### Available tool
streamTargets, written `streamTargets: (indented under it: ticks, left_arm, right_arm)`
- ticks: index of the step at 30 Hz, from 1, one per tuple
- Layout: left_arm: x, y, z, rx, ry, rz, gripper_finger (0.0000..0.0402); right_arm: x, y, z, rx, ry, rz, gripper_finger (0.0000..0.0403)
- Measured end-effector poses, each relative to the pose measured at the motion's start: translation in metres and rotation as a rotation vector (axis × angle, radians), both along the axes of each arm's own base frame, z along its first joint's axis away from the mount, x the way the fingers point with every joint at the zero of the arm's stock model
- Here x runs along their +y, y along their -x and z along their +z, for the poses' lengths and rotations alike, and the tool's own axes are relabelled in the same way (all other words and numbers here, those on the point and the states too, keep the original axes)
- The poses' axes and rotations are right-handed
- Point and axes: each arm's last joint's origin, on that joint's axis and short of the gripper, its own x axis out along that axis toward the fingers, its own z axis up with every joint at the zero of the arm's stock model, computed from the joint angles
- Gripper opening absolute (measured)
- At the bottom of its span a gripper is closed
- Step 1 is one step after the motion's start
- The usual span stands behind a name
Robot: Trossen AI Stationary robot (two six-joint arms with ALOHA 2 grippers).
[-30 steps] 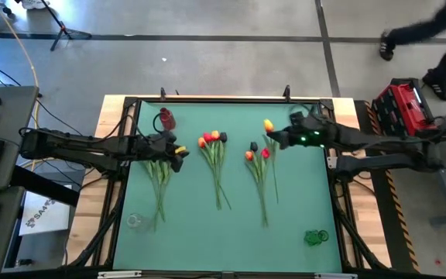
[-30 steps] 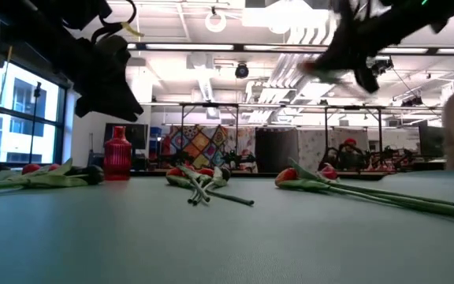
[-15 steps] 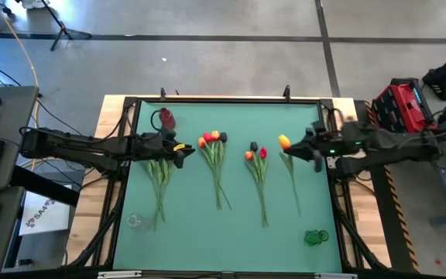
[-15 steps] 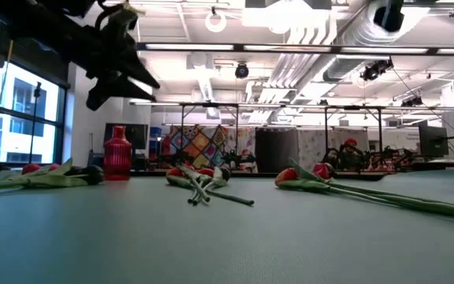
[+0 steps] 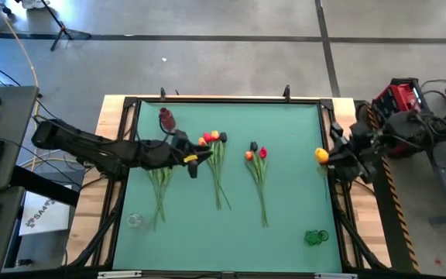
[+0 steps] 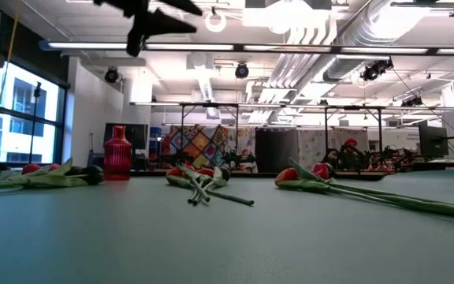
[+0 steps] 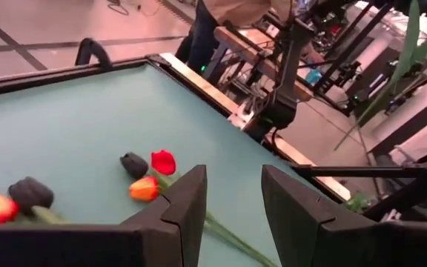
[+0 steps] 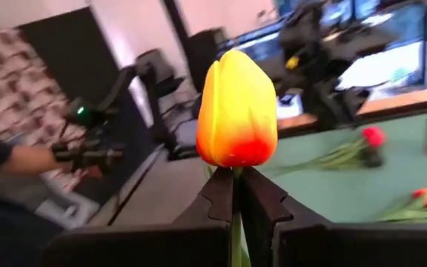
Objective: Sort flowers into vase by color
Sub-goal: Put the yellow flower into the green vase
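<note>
Fingers [image 8: 236, 194] pinch orange-yellow tulip [image 8: 237, 111]; stem hidden below.

We note a green table [image 5: 293, 201] set in a wooden frame. Three tulip bunches lie on it: a left bunch [image 5: 159, 180], a middle bunch [image 5: 214, 159] with red and orange heads, and a right bunch [image 5: 258, 174] with black, red and orange heads. A red vase [image 5: 166, 119] stands at the far left, a clear vase [image 5: 134, 222] near left, a green vase [image 5: 315, 236] near right.
</note>
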Motion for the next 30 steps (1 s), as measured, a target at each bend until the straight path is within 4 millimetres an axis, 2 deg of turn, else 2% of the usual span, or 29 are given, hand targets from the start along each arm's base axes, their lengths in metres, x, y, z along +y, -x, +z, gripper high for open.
streamTargets:
  ticks: [3, 8, 16, 22, 30]
  left_arm:
    - [-0.006, -0.015, 0.006, -0.003, -0.007, 0.000, 0.0119]
    - [-0.010, -0.029, 0.004, 0.026, -0.026, -0.002, 0.0119]
    - [-0.008, -0.033, 0.002, 0.026, -0.014, 0.014, 0.0119]
    - [-0.009, -0.032, 0.003, 0.012, 0.023, -0.007, 0.0119]
    - [-0.007, -0.033, 0.005, -0.006, 0.033, -0.004, 0.0119]
  right_arm:
    - [0.011, -0.002, 0.000, -0.021, -0.058, 0.095, 0.0000]
    - [0.033, -0.005, 0.011, -0.131, -0.082, 0.214, 0.0000]
    - [0.077, -0.017, -0.004, -0.075, 0.077, 0.202, 0.0000]
    - [0.101, -0.008, -0.008, -0.085, 0.122, 0.197, 0.0000]
    - [0.134, 0.004, -0.014, -0.117, 0.186, 0.096, 0.0000]
